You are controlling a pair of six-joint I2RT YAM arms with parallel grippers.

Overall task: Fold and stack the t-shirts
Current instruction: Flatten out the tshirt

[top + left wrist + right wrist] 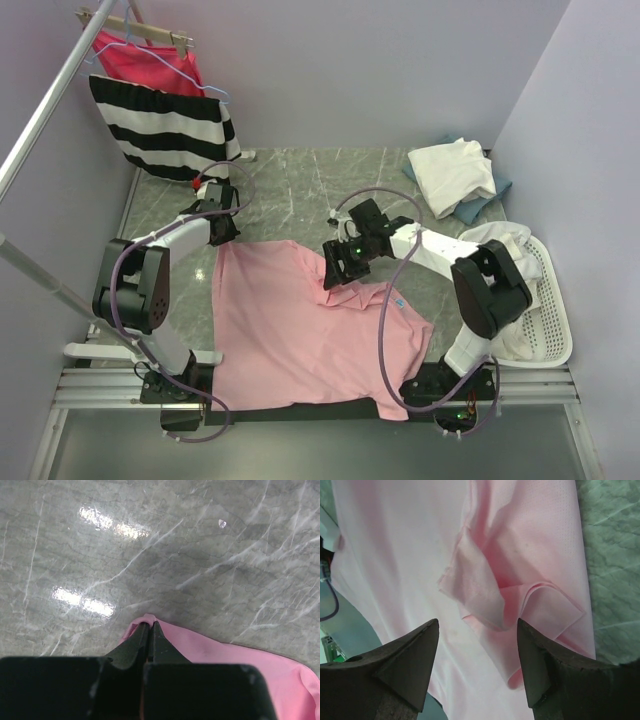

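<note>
A light pink t-shirt lies spread on the grey marble table, bunched at its far right corner. My left gripper is shut on the shirt's far left corner; the left wrist view shows the jaws pinching a pink edge. My right gripper is open above the bunched folds, both fingers clear of the cloth. A folded cream-white t-shirt lies on a blue one at the far right.
A white basket holding pale cloth stands at the right. A black-and-white striped garment and a magenta-red one hang on a rack at the far left. A metal pole crosses the left side.
</note>
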